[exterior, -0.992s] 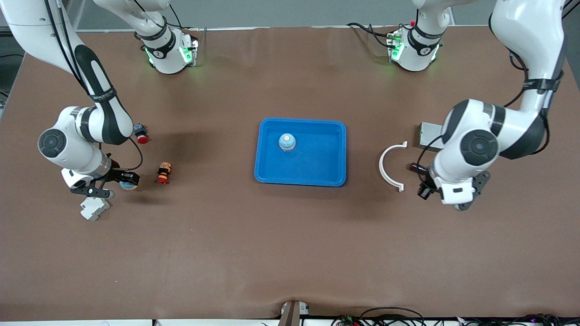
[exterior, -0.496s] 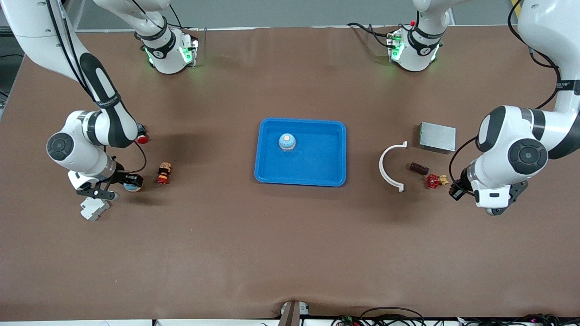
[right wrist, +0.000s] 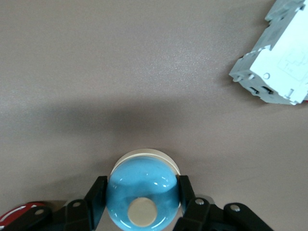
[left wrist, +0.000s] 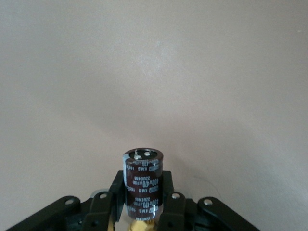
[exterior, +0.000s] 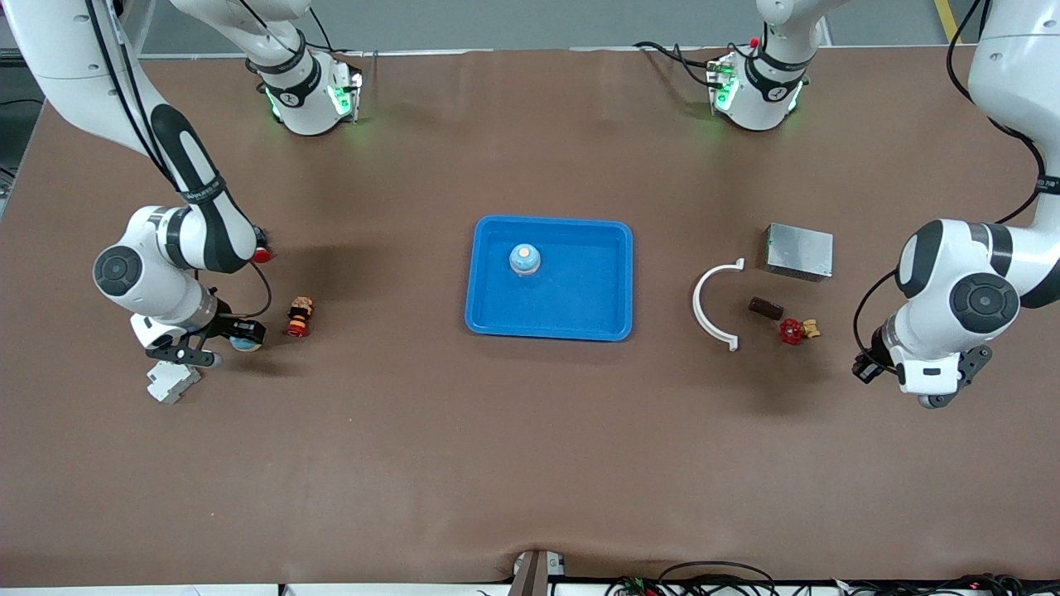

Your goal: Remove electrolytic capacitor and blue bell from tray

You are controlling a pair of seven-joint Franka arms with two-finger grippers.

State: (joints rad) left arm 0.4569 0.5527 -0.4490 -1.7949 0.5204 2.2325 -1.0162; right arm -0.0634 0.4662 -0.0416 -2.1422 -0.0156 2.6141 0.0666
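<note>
Grippers in grasp. Left gripper (left wrist: pixel 143 211) clamps an electrolytic capacitor (left wrist: pixel 142 179); right gripper (right wrist: pixel 140 202) clamps a blue bell (right wrist: pixel 142 197). Second bell (exterior: pixel 524 259) sits in the tray (exterior: pixel 596 298).

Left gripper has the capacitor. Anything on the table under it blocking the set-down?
Nothing visible. The left gripper, shut on the capacitor, has only bare table below it; the red valve lies clear, toward the tray.
</note>
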